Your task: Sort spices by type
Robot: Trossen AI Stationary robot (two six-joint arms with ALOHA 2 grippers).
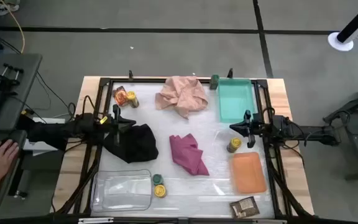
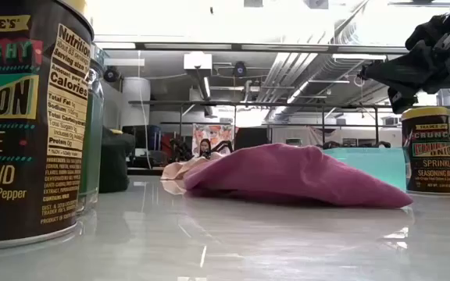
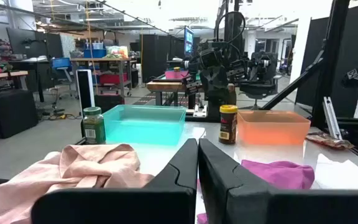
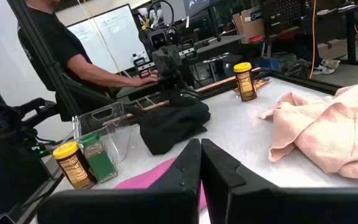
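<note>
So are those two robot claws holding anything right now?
No. The left gripper and the right gripper are both shut with nothing between their fingers, hanging above the table.

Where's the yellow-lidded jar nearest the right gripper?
In the high view, the yellow-lidded jar stands on the table's right side, just above the orange tray, below the teal tray, and beside the shut right gripper.

Teal tray [image 1: 236, 101] (orange tray [image 1: 249, 173] nearby)
</note>
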